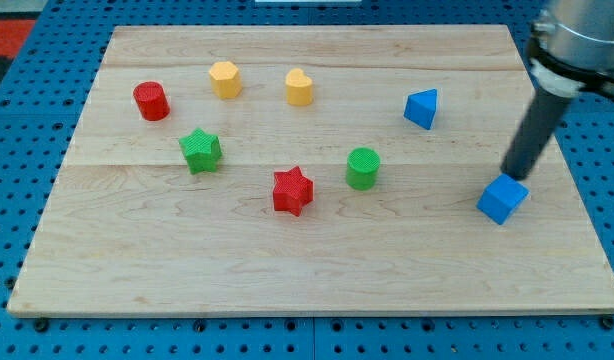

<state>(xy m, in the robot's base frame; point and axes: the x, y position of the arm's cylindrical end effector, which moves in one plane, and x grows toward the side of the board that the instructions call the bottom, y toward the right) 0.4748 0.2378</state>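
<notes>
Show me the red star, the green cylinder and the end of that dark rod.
red star [293, 190], camera view, its top face.
green cylinder [363, 167], camera view, its side wall.
my tip [511, 176], camera view, rod's very end, against the blue cube [502, 200].

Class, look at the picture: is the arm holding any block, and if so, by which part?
Nothing is held. My tip only rests against the top edge of the blue cube at the view's right.

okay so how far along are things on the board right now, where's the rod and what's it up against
Done: nothing can be judged finished from this one view.
In hand: my tip sits at the top edge of the blue cube near the view's right, apparently touching it.
Left untouched: the blue triangular block, green cylinder, red star, green star, red cylinder, yellow hexagon and yellow heart all stand apart across the wooden board.
</notes>
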